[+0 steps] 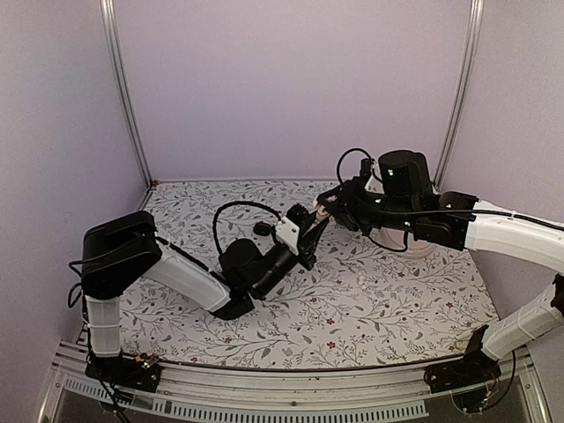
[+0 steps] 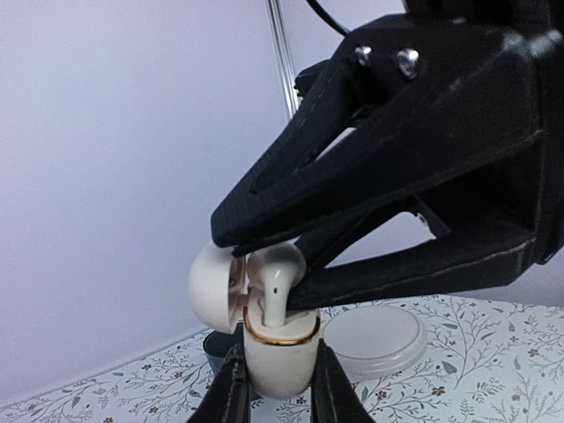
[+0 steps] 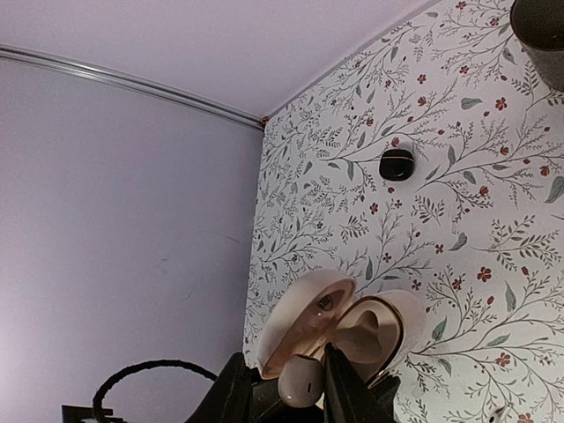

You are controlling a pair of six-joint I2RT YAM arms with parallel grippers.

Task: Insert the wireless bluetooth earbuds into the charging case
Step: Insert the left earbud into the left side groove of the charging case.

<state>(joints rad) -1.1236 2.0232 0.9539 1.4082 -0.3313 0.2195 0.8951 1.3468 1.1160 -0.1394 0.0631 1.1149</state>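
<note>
The left gripper [image 2: 280, 386] clamps tight around the charging case [image 2: 278, 352], holding it upright with its lid back. The right gripper [image 3: 284, 372], jaws only a little apart, has them around an earbud [image 2: 275, 284] at the case's mouth.

I'm seeing the charging case [image 2: 278, 357] showing cream-white with a gold band around its rim, and the earbud [image 2: 275, 282] matching it in cream. The table cover [image 1: 370, 300] is showing white with grey leafy vines and small red flowers; the walls [image 1: 291, 88] are reading pale lilac.
</note>
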